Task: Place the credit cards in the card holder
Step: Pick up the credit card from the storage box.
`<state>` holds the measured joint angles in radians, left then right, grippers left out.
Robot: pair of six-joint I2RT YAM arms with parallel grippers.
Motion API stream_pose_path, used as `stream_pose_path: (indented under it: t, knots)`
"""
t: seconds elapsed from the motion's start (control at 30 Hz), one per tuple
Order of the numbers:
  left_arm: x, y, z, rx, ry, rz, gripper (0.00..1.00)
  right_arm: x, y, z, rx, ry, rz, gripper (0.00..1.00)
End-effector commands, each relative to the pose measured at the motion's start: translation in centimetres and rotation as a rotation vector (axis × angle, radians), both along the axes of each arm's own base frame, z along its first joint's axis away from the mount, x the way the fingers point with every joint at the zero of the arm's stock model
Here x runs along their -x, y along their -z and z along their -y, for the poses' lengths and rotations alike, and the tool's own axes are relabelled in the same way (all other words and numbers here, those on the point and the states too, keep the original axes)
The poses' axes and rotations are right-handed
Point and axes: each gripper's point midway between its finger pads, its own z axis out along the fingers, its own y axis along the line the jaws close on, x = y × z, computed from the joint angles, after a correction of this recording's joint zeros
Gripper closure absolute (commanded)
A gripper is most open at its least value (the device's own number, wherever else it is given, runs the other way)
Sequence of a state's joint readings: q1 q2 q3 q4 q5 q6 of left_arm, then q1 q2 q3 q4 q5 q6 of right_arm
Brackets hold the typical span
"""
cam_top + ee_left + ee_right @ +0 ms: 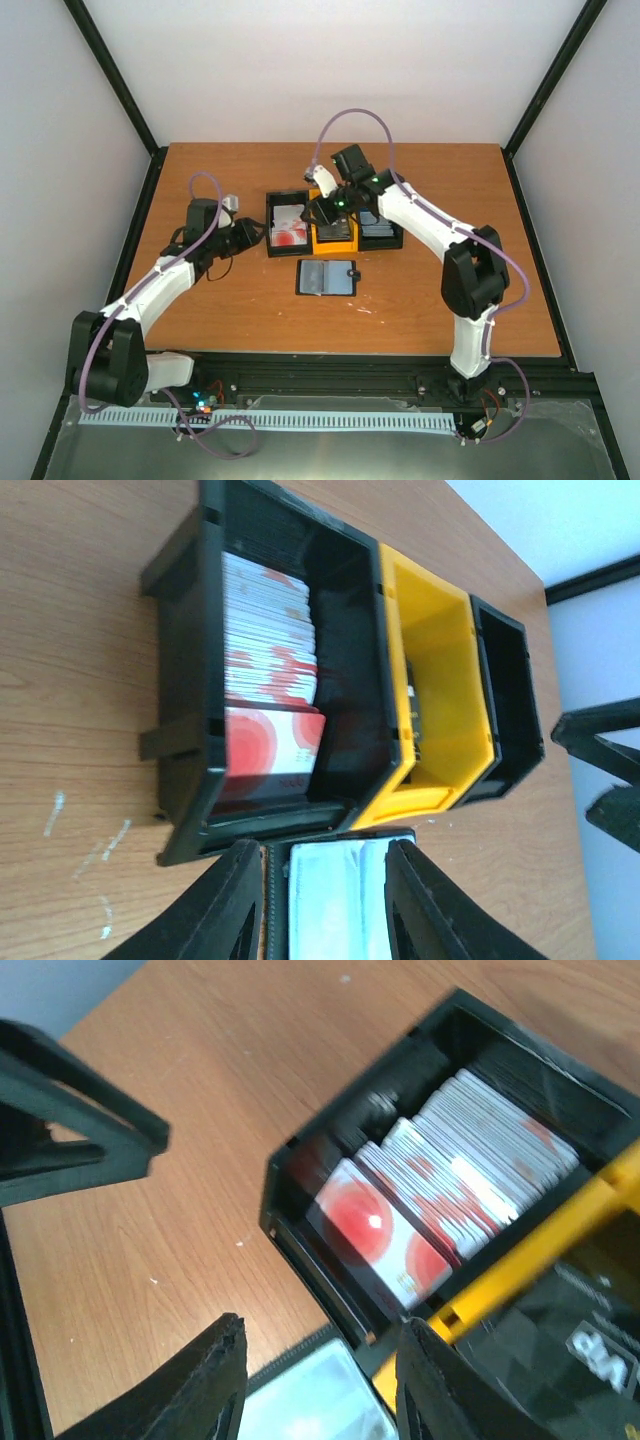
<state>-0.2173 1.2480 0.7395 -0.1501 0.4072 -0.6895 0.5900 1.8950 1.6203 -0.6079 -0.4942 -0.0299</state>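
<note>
Top view, the card holder [326, 277] lies open on the worktop [230, 320], no card visibly in it; left wrist, the left gripper [325, 855] is parted and empty beside the credit cards [268, 630] stacked in the black bin [180, 680]; right wrist, the right gripper [322, 1325] hangs open and empty over them, so loading looks unstarted.

Yellow bin [452, 665] between two black bins [352, 670] on wooden table [80, 680]

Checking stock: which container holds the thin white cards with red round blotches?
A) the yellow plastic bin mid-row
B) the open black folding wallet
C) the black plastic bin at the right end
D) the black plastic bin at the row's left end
D: the white, red-blotched cards stand packed in the black plastic bin at the left end, beside the yellow plastic bin.
</note>
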Motion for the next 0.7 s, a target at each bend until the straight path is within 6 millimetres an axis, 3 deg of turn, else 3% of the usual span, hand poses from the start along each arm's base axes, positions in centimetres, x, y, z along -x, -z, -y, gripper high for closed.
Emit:
stream_pose_path:
  t: [0.0, 0.2, 0.3, 0.4, 0.57, 0.67]
  knots:
    - [-0.6, 0.0, -1.2, 0.076, -0.006, -0.018, 0.64, 2.1, 1.4, -3.1, 0.050, -0.230, 0.006, 0.59]
    - [-0.3, 1.2, -2.7, 0.139, -0.021, -0.057, 0.61, 0.3, 2.8, -6.6, 0.081, -0.336, 0.032, 0.59]
    - [-0.5, 1.8, -2.9, 0.138, -0.025, -0.083, 0.52, -1.0, 3.2, -7.9, 0.108, -0.359, 0.078, 0.59]
    - [-1.1, 3.0, -2.9, 0.131, -0.022, -0.118, 0.50, -1.6, 4.5, -8.4, 0.143, -0.384, 0.097, 0.59]
    - [-3.0, 5.0, -3.5, 0.122, -0.050, -0.176, 0.67, -2.2, 6.7, -8.1, 0.220, -0.433, 0.137, 0.63]
    - [-3.9, 5.2, -3.4, 0.126, -0.043, -0.177, 0.68, -2.4, 7.4, -7.9, 0.261, -0.474, 0.182, 0.64]
